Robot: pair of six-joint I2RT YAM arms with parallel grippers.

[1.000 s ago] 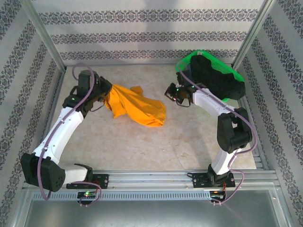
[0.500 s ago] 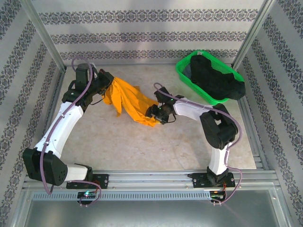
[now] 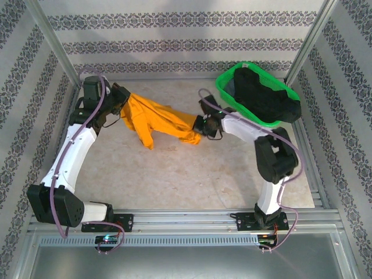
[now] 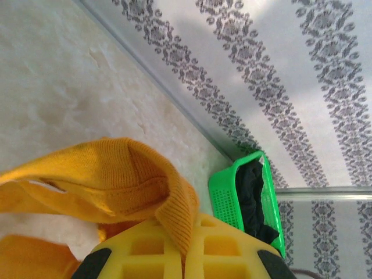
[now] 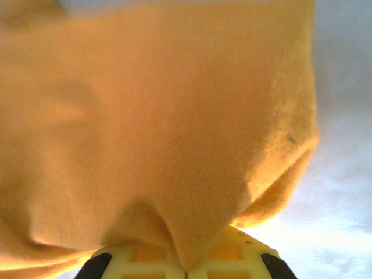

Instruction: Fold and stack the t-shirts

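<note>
Orange t-shirt (image 3: 163, 119), soft crumpled knit, stretched between left tool (image 3: 122, 104) and right tool (image 3: 200, 124), both pinching it.

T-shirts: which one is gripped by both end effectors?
The bright orange cloth t-shirt, pinched at both ends; the black cloth t-shirt lies in the green plastic mesh basket.

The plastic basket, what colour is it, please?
Bright green basket; clearest in the top external view.
</note>
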